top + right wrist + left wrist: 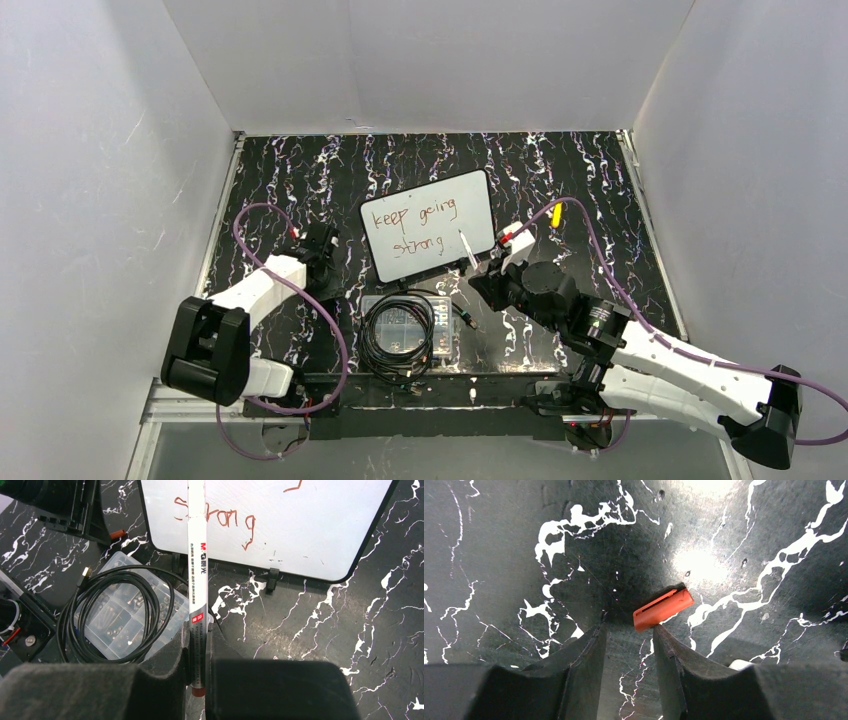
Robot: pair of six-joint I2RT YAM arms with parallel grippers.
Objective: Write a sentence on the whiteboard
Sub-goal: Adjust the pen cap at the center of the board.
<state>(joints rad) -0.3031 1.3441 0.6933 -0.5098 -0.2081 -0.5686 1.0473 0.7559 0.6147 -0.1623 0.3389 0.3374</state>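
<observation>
The whiteboard (478,196) lies mid-table with the sentence (410,217) "keep going strong" on it in two reddish lines. My right gripper (478,272) is shut on a white marker (466,248) whose tip points at the board's lower right. In the right wrist view the marker (196,575) runs up from the right gripper (198,630) over the word "strong" of the sentence (220,517) on the whiteboard (310,535). My left gripper (629,630) stands open over bare table. A red marker cap (663,609) lies just past its right fingertip, not between the jaws.
A clear plastic box (440,345) with a coiled black cable (398,330) on top sits in front of the board, also seen in the right wrist view as the box (117,630). A small yellow object (557,214) lies right of the board. White walls enclose the table.
</observation>
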